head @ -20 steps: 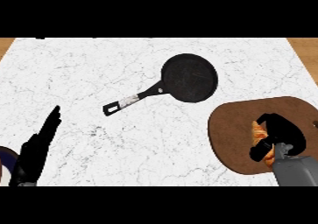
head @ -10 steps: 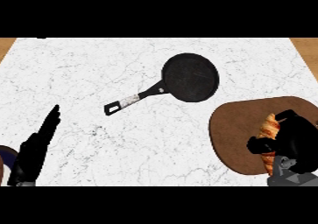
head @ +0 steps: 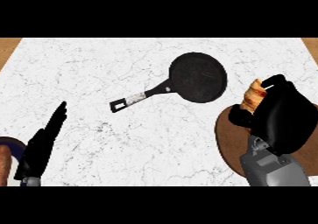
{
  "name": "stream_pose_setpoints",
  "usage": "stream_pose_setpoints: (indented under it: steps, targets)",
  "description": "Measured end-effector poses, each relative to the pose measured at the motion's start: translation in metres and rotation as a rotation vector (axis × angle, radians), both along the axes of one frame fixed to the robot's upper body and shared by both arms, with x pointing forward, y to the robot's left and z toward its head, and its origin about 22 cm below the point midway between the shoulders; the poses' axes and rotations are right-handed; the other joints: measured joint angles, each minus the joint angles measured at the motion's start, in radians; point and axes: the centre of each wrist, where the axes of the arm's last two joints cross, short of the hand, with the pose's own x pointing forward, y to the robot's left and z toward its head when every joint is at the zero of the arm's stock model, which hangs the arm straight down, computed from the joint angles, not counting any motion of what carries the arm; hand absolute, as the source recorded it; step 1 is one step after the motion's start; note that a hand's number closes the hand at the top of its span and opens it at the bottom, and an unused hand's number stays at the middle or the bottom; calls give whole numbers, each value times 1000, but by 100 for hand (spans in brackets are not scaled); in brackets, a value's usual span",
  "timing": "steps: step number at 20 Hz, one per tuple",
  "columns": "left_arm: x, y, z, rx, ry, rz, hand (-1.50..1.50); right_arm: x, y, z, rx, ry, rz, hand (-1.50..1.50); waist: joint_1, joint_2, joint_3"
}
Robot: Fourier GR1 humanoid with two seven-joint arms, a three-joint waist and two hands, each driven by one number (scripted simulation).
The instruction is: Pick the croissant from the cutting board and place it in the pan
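My right hand (head: pixel 287 118) is curled round the golden-brown croissant (head: pixel 253 95), which sticks out at the hand's upper left, lifted above the round brown cutting board (head: pixel 227 140). The hand and forearm hide most of the board. The black pan (head: pixel 199 77) lies on the white marble counter up and to the left of the hand, with its handle (head: pixel 138 98) pointing down-left. My left hand (head: pixel 41 146) rests open at the lower left, fingers straight and pointing up.
A plate with a reddish food item (head: pixel 1 159) shows at the lower left edge beside my left hand. Wooden surfaces (head: pixel 2 50) border the counter at the upper left and upper right corners.
My right hand closed round the croissant on the cutting board, then rose with it and shifted up and left toward the pan. The left hand stayed still.
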Motion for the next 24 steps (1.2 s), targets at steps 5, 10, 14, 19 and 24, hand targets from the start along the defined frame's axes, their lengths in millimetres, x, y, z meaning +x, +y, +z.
stream_pose_setpoints:
  steps: [5, 10, 14, 19, 24]
  targets:
    - [3, -3, 1, -4, -7, -8, 0, 45, 4, 11, 60, -15, 8, 150, 12, 5, 2]
    - [6, 2, 5, -6, -6, -25, 0, 88, -4, 3, 159, -25, 6, 150, 23, 10, 2]
    - [9, -1, 9, -4, -14, -34, 0, 121, -11, -13, 241, -21, 1, 150, 32, 15, 3]
    - [13, -8, 10, -8, -21, -42, 0, 153, -23, -38, 310, 46, -16, 150, 43, 20, 3]
    - [11, -14, 7, -10, -29, -56, 0, 167, -26, -63, 412, 135, 6, 150, 58, 27, 4]
